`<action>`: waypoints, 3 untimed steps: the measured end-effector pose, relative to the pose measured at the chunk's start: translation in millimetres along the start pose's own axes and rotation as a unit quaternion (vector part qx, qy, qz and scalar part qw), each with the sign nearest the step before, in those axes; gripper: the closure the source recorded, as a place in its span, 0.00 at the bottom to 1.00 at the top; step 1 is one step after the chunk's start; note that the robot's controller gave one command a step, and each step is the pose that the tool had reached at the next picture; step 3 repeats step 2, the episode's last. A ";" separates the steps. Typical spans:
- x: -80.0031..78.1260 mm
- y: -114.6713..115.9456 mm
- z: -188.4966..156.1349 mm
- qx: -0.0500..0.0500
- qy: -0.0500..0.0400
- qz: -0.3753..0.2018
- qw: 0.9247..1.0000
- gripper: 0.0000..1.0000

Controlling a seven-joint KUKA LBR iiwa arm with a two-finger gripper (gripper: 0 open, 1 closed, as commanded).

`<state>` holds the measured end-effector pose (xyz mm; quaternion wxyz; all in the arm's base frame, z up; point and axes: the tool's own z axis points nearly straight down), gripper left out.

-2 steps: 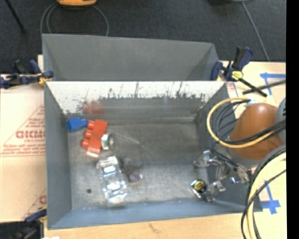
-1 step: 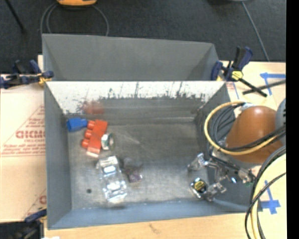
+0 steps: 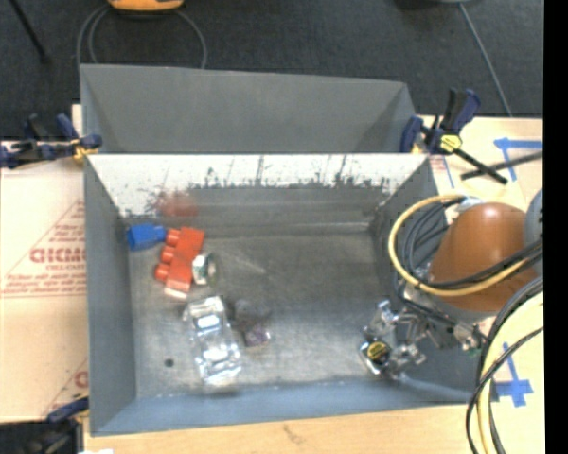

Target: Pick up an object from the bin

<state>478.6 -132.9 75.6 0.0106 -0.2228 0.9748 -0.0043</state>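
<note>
My gripper (image 3: 390,340) is low in the bin's front right corner, under the orange wrist cover, over bare floor. Nothing shows between its fingers. The loose things lie well to its left: a clear crumpled plastic piece (image 3: 211,340) at the front left, with a small dark object (image 3: 254,332) beside it. Farther back sits a red block-like toy (image 3: 179,258) with a small grey-white part at its right side. A small blue piece (image 3: 144,235) lies against the left wall near the back.
The bin's right wall and front wall stand close to the gripper. The arm with its cables fills the right side. The middle of the bin floor is bare metal.
</note>
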 end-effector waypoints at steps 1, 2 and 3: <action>-23.6 -22.5 -35.2 -0.006 0.006 -0.174 0.985 1.00; -29.0 -19.6 -147.5 -0.005 0.004 -0.244 0.970 1.00; -29.0 -19.6 -147.5 -0.005 0.004 -0.244 0.970 1.00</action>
